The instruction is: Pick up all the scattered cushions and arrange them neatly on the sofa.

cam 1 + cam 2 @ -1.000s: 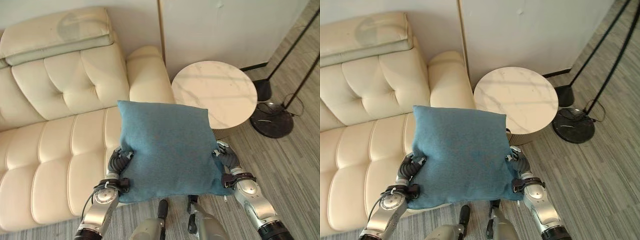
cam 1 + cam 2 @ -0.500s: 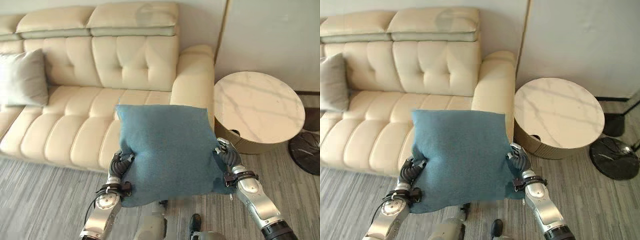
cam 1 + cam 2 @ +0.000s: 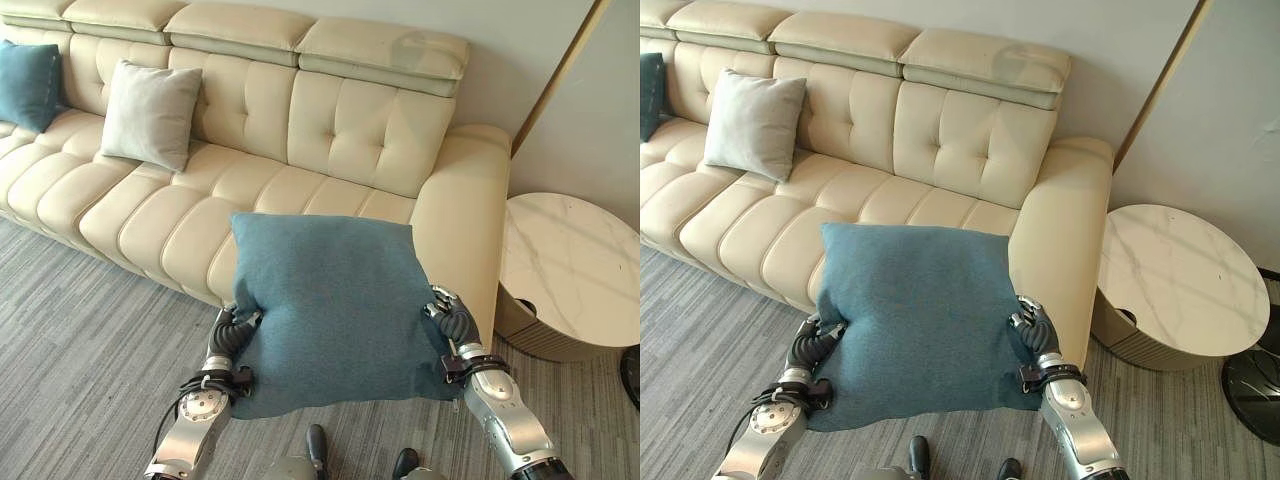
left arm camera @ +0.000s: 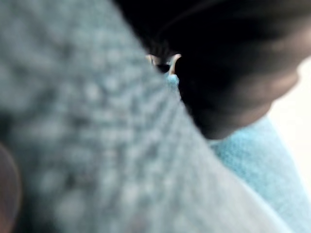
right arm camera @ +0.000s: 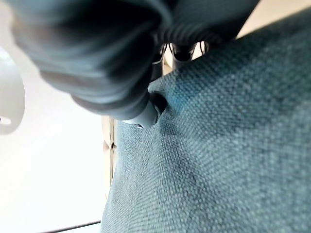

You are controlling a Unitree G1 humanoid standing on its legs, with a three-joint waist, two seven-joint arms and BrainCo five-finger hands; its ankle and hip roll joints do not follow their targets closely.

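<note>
While the left hand (image 3: 232, 335) and right hand (image 3: 452, 326) pinch its side edges mid-frame, the teal cushion (image 3: 330, 305) sags, looking soft and light.

1. Long cream tufted leather sofa (image 3: 300, 150) against a pale plain wall (image 3: 1040, 25), padded headrests along the top.
2. Grey wood-grain striped floor (image 3: 70, 330) in front.
3. Round white marble-topped side table (image 3: 1185, 275) on a beige drum base, just beside the sofa's armrest.
4. Thin brass-coloured strip (image 3: 555, 75) slanting up the wall.
5. Black round lamp base (image 3: 1255, 395) near the table.
</note>
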